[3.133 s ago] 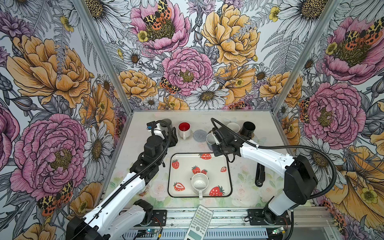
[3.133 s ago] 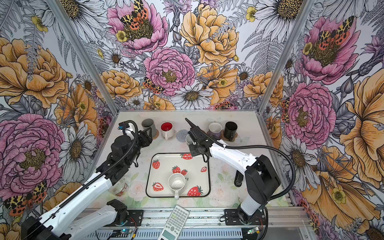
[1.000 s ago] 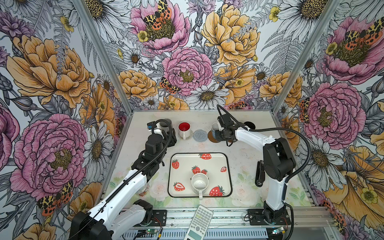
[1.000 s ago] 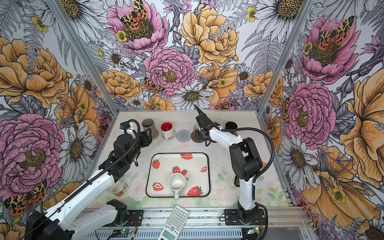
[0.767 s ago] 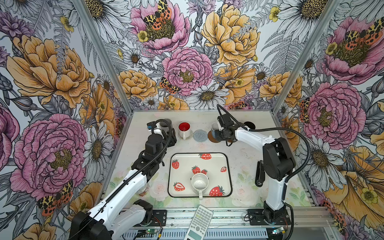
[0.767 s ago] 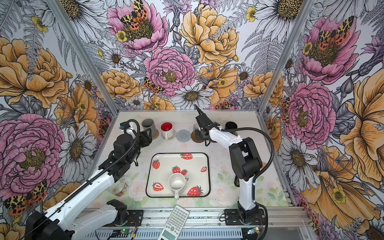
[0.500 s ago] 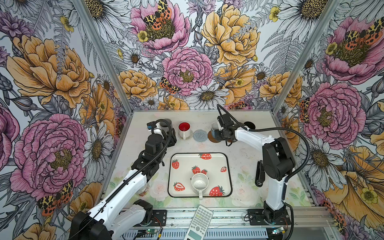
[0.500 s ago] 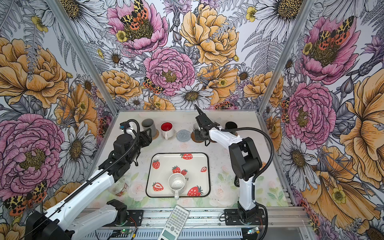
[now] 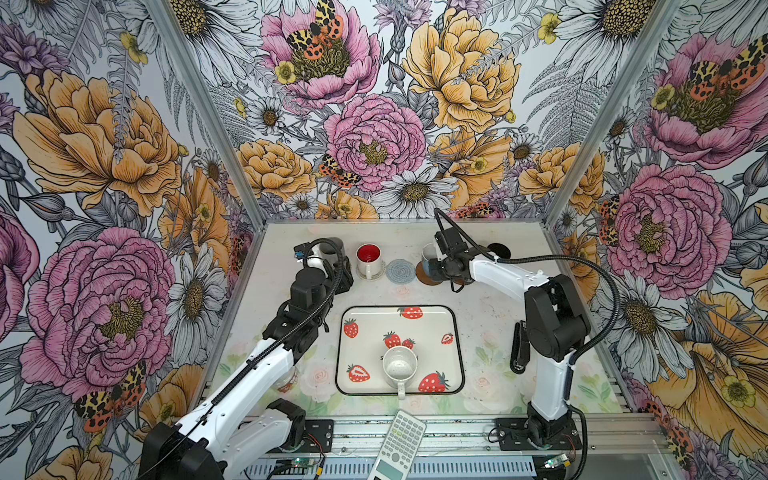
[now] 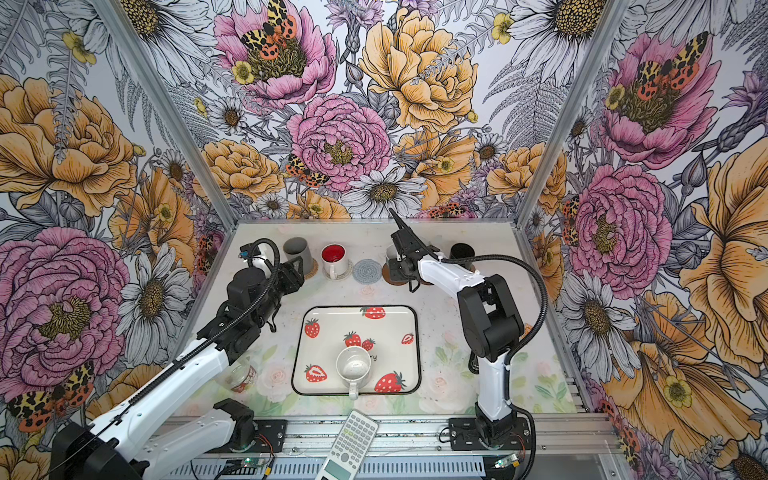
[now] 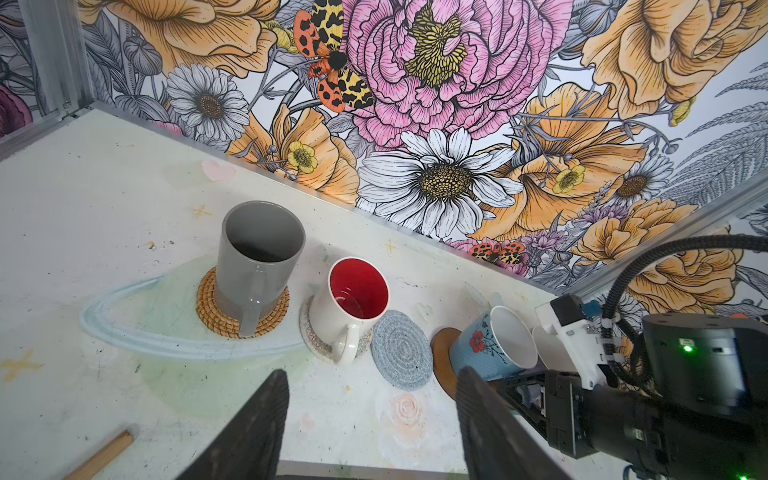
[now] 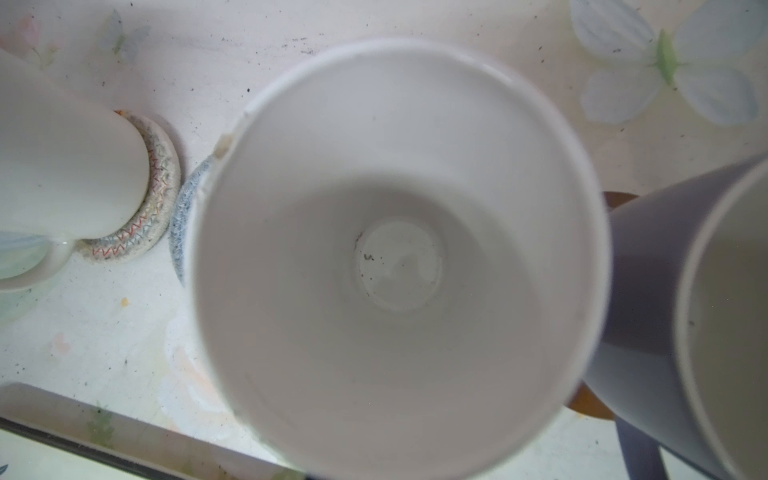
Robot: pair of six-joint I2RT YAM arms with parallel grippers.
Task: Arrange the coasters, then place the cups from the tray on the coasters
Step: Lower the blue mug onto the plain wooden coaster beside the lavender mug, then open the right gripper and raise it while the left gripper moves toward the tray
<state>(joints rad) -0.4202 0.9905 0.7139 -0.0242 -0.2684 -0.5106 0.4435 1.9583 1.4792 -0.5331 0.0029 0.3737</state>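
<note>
The white strawberry tray holds one speckled white cup. Along the back stand a grey cup on a rattan coaster and a red-lined white cup on a whitish coaster. Beside them lies a bare blue-grey coaster. The light blue cup rests on a brown disc. My right gripper is against it, its fingers hidden. A lavender cup and a black cup stand beyond. My left gripper hovers open and empty.
A calculator lies at the front rail. A glass jar stands under the left arm. A black oblong object lies right of the tray. A wooden stick is near the left gripper. Flowered walls close three sides.
Since three seconds ago the right gripper has carried the light blue cup back onto the brown disc. Over the last second nothing visibly moved.
</note>
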